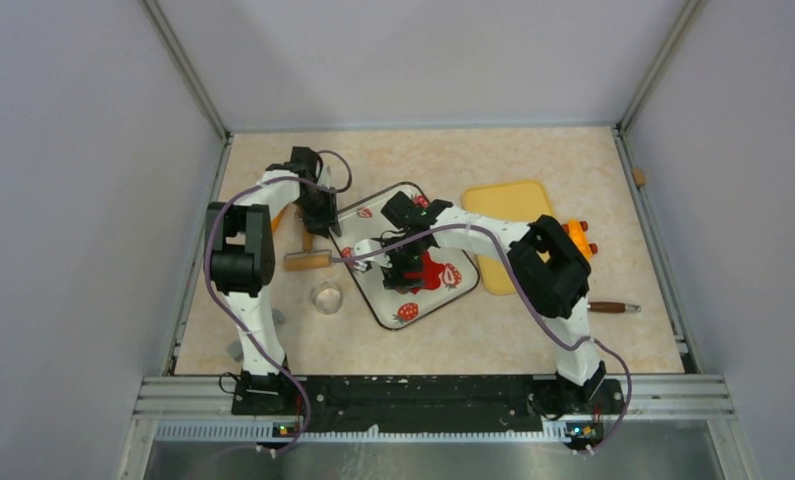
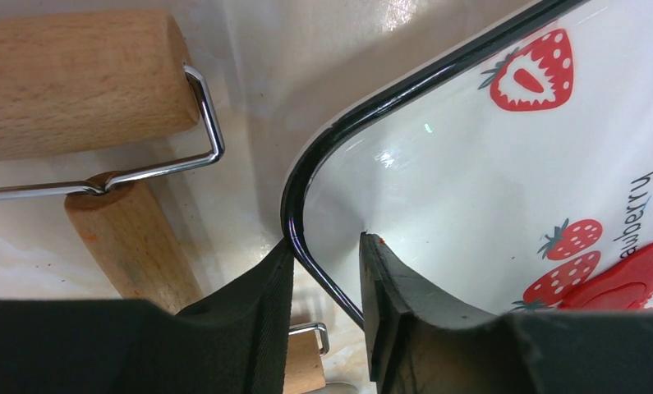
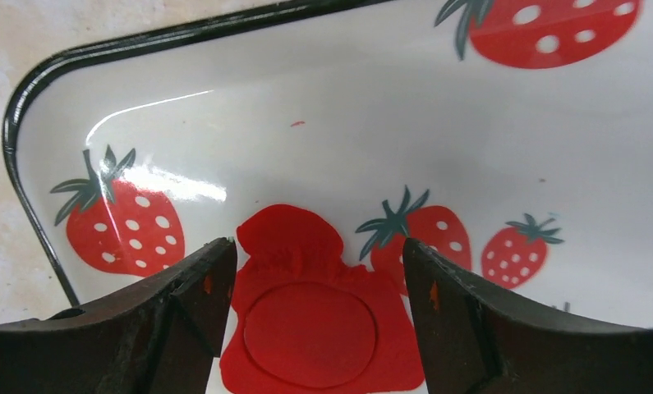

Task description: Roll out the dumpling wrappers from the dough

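The left jaws are narrow and clamp the tray (image 2: 462, 164) at its corner: one finger (image 2: 249, 328) stands outside the black rim and the other inside it, with the rim caught between them. Just left of that corner, on the desk (image 1: 493, 330), lies a wooden roller (image 2: 68, 82) in a wire frame, its handle (image 2: 134, 246) pointing toward the camera.

In the top view a clear ring (image 1: 326, 297) stands on the desk near the tray's near-left edge. The tray sits slantwise, printed with strawberries, and holds only the dough (image 3: 294, 238), which lies near its middle. The dough is a flat ragged sheet. Seen from the right wrist, its long axis runs straight away from the camera, with a rounded lobe pointing to the tray's far wall. A round wrapper (image 3: 310, 332) with a neat edge lies pressed in the sheet's near part, touching dough all round.

The right jaws are wide apart and hold nothing, one finger (image 3: 183, 320) on each side of the dough.

Right of the tray lies a yellow board (image 1: 508, 210), touching the tray's edge or just beside it, and further right a wooden-handled tool (image 1: 613, 307).
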Robot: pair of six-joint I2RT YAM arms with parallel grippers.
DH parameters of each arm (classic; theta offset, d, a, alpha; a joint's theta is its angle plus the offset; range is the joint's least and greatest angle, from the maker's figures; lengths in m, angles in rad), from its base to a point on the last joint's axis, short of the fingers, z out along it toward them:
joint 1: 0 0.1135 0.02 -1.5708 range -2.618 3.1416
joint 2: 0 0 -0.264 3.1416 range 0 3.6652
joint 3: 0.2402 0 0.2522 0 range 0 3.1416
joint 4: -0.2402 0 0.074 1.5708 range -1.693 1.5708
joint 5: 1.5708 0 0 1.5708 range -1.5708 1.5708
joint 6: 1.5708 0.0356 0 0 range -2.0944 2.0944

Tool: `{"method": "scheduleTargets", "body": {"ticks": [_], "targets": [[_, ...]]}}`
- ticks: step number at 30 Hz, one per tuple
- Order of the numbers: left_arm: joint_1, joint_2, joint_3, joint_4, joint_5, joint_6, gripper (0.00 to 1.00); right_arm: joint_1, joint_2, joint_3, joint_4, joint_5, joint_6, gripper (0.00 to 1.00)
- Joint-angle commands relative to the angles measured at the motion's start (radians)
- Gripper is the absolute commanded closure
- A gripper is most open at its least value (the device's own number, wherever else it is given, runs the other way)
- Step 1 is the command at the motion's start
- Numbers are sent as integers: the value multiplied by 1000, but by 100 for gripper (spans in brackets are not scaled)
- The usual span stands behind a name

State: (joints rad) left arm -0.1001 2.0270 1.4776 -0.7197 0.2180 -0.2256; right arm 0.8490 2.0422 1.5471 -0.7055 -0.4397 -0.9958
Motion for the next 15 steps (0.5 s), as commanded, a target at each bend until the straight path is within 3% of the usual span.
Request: {"method": "scheduleTargets", "body": {"ticks": [1, 4, 9, 15], "targets": [[-4, 12, 17, 5, 6, 0, 63, 4, 49, 47, -44, -23, -31, 27], [-4, 13, 20, 5, 5, 2, 65, 5, 73, 53, -92, -24, -37, 31], [-4, 15, 22, 5, -23, -10, 68, 5, 83, 22, -123, -22, -48, 50], [-4, 28, 23, 6, -36, -9, 85, 7, 48, -41, -99, -1, -52, 61]]}}
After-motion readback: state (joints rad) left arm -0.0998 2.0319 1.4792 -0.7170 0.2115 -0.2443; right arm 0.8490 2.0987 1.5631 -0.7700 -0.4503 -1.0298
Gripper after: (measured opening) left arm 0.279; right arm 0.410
